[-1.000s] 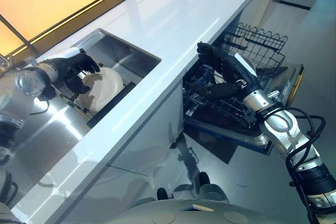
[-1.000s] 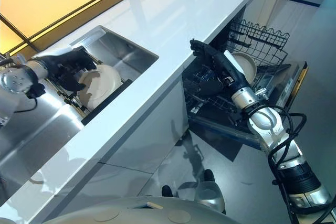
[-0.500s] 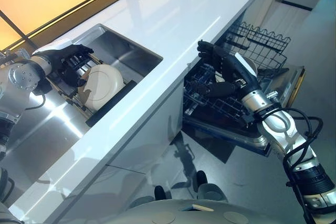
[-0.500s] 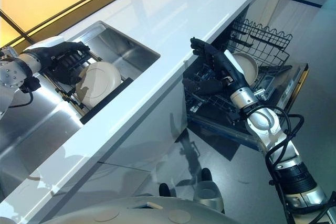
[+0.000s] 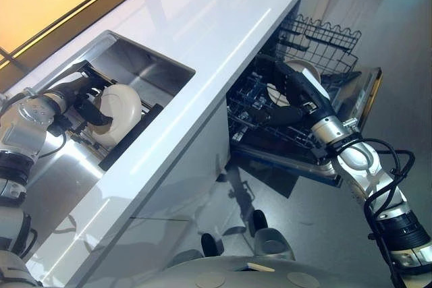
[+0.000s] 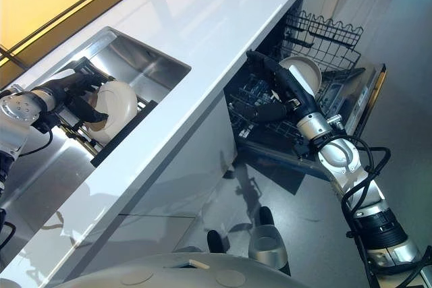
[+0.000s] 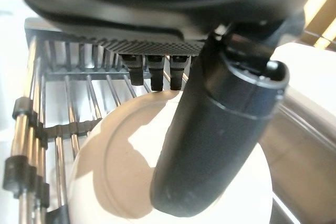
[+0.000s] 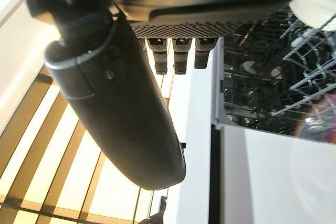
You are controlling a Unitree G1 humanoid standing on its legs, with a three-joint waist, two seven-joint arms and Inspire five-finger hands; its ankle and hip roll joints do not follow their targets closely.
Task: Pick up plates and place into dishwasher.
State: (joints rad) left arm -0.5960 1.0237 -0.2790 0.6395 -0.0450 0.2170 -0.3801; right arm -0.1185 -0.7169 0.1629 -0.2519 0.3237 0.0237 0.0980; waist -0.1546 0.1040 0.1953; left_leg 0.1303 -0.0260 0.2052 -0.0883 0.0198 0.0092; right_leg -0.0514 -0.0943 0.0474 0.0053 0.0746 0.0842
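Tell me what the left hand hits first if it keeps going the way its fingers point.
Likely the white plate standing in the sink rack: the left hand is open right at its rim, thumb across the face. Contact itself is unclear.

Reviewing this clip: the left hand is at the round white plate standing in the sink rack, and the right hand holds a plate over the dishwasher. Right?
Not quite. The right hand holds nothing, per the right eye view; the left hand is indeed at the round white plate.

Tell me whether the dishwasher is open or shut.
Open. The dishwasher door hangs down and its wire rack is pulled out, with a white plate standing in it.
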